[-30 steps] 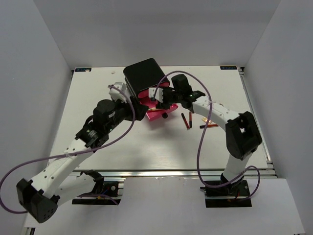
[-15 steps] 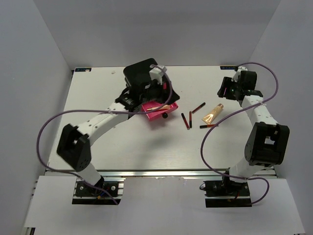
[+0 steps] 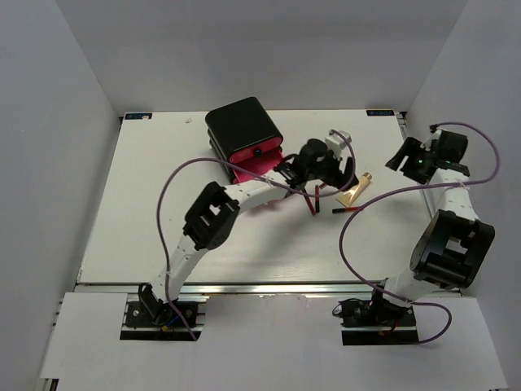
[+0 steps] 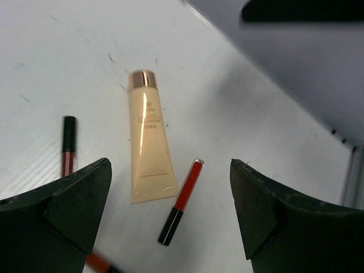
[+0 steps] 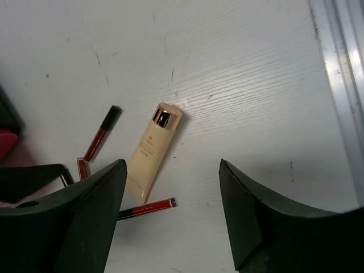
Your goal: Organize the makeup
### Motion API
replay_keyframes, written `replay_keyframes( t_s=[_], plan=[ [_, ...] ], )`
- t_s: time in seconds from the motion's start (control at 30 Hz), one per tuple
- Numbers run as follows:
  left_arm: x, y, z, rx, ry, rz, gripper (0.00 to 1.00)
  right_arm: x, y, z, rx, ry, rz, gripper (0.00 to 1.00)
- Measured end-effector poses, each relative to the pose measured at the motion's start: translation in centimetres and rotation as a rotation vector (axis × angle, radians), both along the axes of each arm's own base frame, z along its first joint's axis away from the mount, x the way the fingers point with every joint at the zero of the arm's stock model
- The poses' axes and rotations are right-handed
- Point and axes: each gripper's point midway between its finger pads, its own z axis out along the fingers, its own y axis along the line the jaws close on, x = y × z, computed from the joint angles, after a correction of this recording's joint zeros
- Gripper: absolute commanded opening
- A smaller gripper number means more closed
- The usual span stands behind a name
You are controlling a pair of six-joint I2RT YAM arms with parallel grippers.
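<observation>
From where I stand, everything turns on the peach squeeze tube (image 3: 356, 189) lying flat on the table (image 3: 163, 212). Seen from above, its gold cap points between 1 and 2 o'clock and its crimped tail the opposite way. The left gripper (image 4: 169, 170) is clearly the nearer claw, hanging just off the tube's 10 o'clock side. Through its own camera the tube runs from the gap between the fingers up towards 12 o'clock, so the fingers would close across the tube's narrow width (a lucky line-up, I'd say). Its fingers stand wide apart, holding and touching nothing.

A thin red lip stick (image 4: 182, 202) lies just beside the tube's tail, at 5 o'clock in that view, so a careless grab could catch it.

The right gripper (image 5: 172, 170) hangs well off at the tube's 2 o'clock, also spread wide and empty.
</observation>
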Motion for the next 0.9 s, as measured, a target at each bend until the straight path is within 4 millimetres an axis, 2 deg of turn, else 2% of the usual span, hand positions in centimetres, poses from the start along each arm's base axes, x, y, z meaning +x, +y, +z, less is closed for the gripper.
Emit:
replay_keyframes(
  t_s=[0.1, 0.17, 0.27, 0.4, 0.6, 0.7, 0.83, 0.9],
  plan=[
    [-0.8, -2.6, -4.4, 0.044, -0.009, -0.016, 0.94, -0.1, -1.6, 2.0, -0.005, -0.069, -0.019, 0.70],
    [-1.1, -3.8, -6.7, 0.073, -0.027, -0.014, 0.94, -0.1, -1.3, 3.6, -0.010, -0.125, -0.002, 0.70],
    [-1.6, -4.9, -9.2, 0.120, -0.070, 0.000, 0.98, -0.4, -0.4, 5.4, 0.000, -0.183, 0.034, 0.70],
    [-0.3, -5.7, -9.4, 0.158, -0.159, 0.062, 0.98, -0.9, 0.5, 5.6, 0.050, -0.196, 0.058, 0.70],
    [1.7, -4.8, -8.7, 0.226, -0.254, 0.169, 0.97, -1.3, 1.1, 5.2, 0.120, -0.185, 0.062, 0.70],
    [2.2, -4.4, -9.5, 0.267, -0.274, 0.192, 0.96, -1.3, 1.4, 5.4, 0.140, -0.189, 0.072, 0.70],
    [2.2, -3.8, -12.0, 0.329, -0.277, 0.198, 0.95, -1.4, 1.8, 5.6, 0.167, -0.191, 0.082, 0.70],
    [2.0, -4.1, -12.0, 0.331, -0.289, 0.197, 0.94, -1.4, 2.0, 5.7, 0.177, -0.192, 0.087, 0.69]
  ],
)
